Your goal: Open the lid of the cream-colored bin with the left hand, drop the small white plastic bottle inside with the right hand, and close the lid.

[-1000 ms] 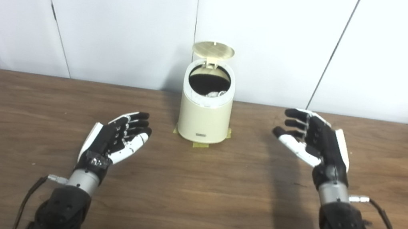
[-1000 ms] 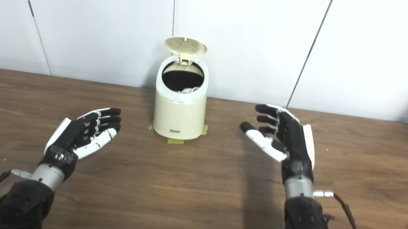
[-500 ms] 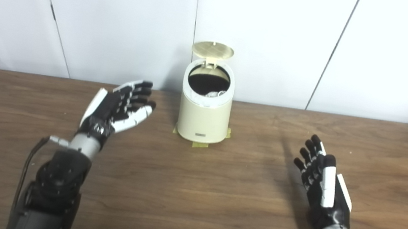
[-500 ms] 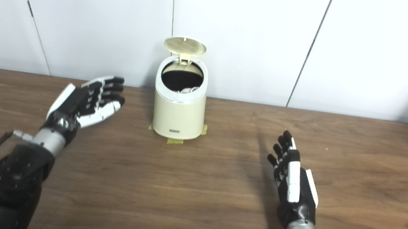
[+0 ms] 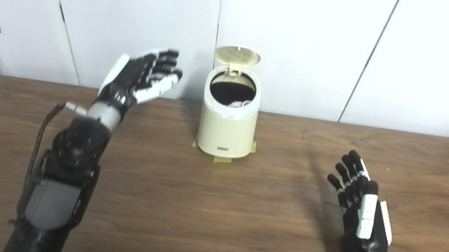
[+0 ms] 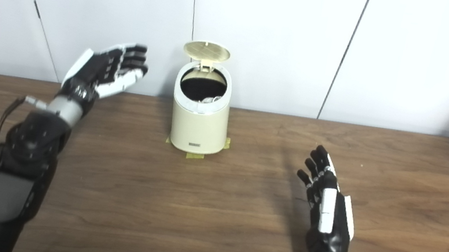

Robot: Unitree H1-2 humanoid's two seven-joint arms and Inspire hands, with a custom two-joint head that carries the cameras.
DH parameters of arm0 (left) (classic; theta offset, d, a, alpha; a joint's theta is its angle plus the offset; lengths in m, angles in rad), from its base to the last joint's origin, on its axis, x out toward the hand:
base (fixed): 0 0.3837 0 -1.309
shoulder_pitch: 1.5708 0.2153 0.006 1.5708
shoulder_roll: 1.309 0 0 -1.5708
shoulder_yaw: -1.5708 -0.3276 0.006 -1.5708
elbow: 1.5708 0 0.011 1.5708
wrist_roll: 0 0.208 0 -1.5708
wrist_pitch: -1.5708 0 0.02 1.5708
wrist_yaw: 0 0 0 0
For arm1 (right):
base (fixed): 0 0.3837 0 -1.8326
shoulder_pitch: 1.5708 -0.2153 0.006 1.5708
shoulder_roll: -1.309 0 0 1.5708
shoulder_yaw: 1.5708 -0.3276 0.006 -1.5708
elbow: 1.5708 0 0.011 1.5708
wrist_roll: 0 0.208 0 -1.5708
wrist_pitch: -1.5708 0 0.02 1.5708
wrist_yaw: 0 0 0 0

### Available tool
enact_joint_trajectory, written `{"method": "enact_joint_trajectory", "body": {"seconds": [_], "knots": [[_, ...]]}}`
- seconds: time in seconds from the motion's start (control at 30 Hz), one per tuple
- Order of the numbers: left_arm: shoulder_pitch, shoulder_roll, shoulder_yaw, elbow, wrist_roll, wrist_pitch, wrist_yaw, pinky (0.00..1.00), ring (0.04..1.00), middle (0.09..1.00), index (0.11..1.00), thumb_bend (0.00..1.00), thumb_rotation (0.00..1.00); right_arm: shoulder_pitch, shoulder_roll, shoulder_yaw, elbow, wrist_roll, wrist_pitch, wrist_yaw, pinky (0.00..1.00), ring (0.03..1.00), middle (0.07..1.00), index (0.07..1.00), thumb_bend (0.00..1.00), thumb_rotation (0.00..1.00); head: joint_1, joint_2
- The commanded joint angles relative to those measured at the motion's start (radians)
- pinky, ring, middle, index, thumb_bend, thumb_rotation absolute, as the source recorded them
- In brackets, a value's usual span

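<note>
Two hands are showing, and neither is holding anything: we are keeping our left hand [image 5: 141, 76] raised with fingers spread and palm turned toward the bin [image 5: 228, 120], level with its upper half and off to its left without touching it, while our right hand [image 5: 360, 213] is resting low over the table [image 5: 211, 213], fingers loosely apart, well apart from the bin on its right. The lid [image 5: 237, 55] is standing upright on its rear hinge, so the mouth is lying open, and something pale that we are taking for the bottle [image 5: 240, 102] is showing inside against the dark lining, too small to make out clearly. We are judging the lid to be thin, light, stiff plastic that is going to swing easily, so we are planning to press gently on its top edge from behind, not grip it. Tape at the base is seeming to anchor the light bin against tipping.
</note>
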Motion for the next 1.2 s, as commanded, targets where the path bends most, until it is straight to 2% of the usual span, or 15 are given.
{"method": "enact_joint_trajectory", "body": {"seconds": [0.0, 0.2, 0.37, 0.57, 0.83, 0.9, 1.0, 1.07, 1.17], "knots": [[-0.075, 0.004, -0.001, 0.005, 0.012, -0.026, 0.011, 0.77, 0.822, 0.827, 0.85, 0.42, 0.35, -0.002, 0.0, -0.011, 0.021, 0.017, -0.057, -0.002, 0.84, 0.914, 0.916, 0.903, 0.59, 0.92, 0.002, 0.001], [-0.156, 0.015, -0.037, 0.065, 0.041, -0.049, 0.007, 0.74, 0.816, 0.829, 0.841, 0.43, 0.39, -0.002, 0.0, -0.012, 0.033, -0.003, -0.068, -0.019, 0.77, 0.881, 0.894, 0.898, 0.61, 0.85, 0.004, 0.003], [-0.211, 0.016, -0.055, 0.108, 0.062, -0.056, 0.008, 0.73, 0.809, 0.818, 0.822, 0.47, 0.48, -0.003, -0.003, -0.013, 0.041, 0.002, -0.073, -0.025, 0.77, 0.87, 0.882, 0.899, 0.6, 0.83, 0.006, 0.003], [-0.267, 0.014, -0.079, 0.155, 0.075, -0.065, -0.002, 0.71, 0.809, 0.828, 0.818, 0.47, 0.45, 0.002, 0.0, -0.002, 0.026, 0.001, -0.06, -0.021, 0.76, 0.864, 0.877, 0.898, 0.6, 0.84, 0.006, 0.004], [-0.319, -0.009, -0.123, 0.203, 0.085, -0.075, -0.022, 0.72, 0.818, 0.839, 0.815, 0.48, 0.42, 0.01, -0.015, 0.012, -0.009, 0.018, 0.005, -0.005, 0.82, 0.888, 0.9, 0.924, 0.58, 0.92, 0.004, 0.006], [-0.331, -0.006, -0.141, 0.211, 0.099, -0.081, -0.032, 0.71, 0.809, 0.832, 0.804, 0.48, 0.45, 0.014, -0.022, 0.014, -0.019, 0.02, 0.025, 0.001, 0.85, 0.895, 0.906, 0.934, 0.59, 0.94, 0.004, 0.007], [-0.352, 0.011, -0.185, 0.216, 0.137, -0.082, -0.062, 0.76, 0.832, 0.844, 0.806, 0.46, 0.48, 0.02, -0.037, 0.02, -0.042, 0.021, 0.062, 0.012, 0.9, 0.906, 0.917, 0.945, 0.59, 0.96, 0.004, 0.008], [-0.363, 0.027, -0.218, 0.211, 0.169, -0.077, -0.084, 0.79, 0.85, 0.855, 0.813, 0.45, 0.54, 0.023, -0.043, 0.023, -0.06, 0.02, 0.089, 0.015, 0.9, 0.909, 0.922, 0.949, 0.59, 0.98, 0.004, 0.009], [-0.374, 0.04, -0.25, 0.197, 0.204, -0.056, -0.115, 0.78, 0.84, 0.852, 0.814, 0.46, 0.59, 0.025, -0.046, 0.031, -0.092, 0.015, 0.13, 0.011, 0.88, 0.906, 0.922, 0.952, 0.59, 0.99, 0.0, 0.01]]}}
